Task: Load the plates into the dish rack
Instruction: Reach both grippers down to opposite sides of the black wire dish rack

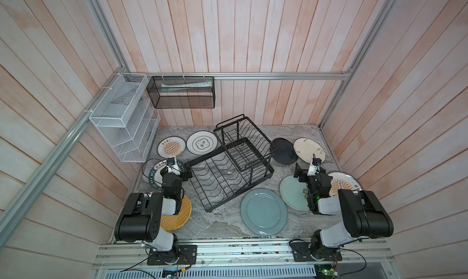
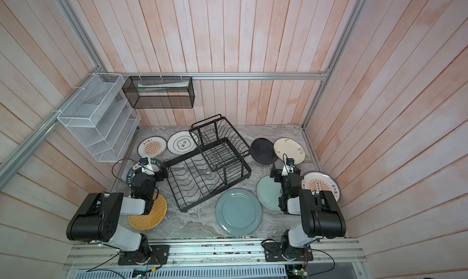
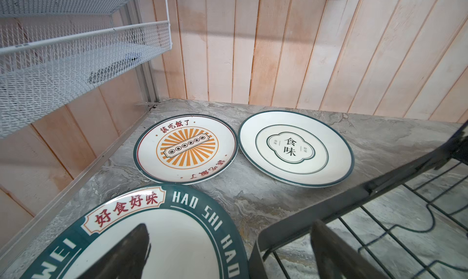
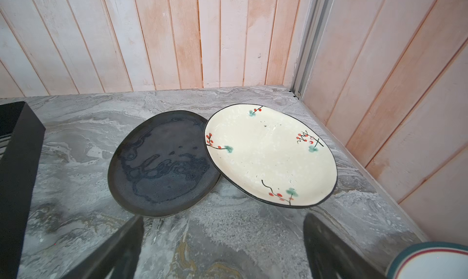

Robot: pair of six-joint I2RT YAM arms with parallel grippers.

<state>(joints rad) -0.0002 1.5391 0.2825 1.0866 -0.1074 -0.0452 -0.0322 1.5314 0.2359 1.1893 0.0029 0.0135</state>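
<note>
Holds nothing: left gripper (image 3: 230,224) spread wide, straddling the green-banded plate (image 3: 162,242) and the dish rack (image 1: 228,173) corner; right gripper (image 4: 222,217) equally wide over bare table (image 4: 76,138), near the black plate (image 4: 162,163) and cream plate (image 4: 271,156). Shows the teal plate (image 1: 264,211) and the rest flat on the table around the rack.

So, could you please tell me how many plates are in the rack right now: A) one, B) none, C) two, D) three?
B: in both top views the rack has bare wires on both tiers, and the plates all lie on the table around it.
</note>
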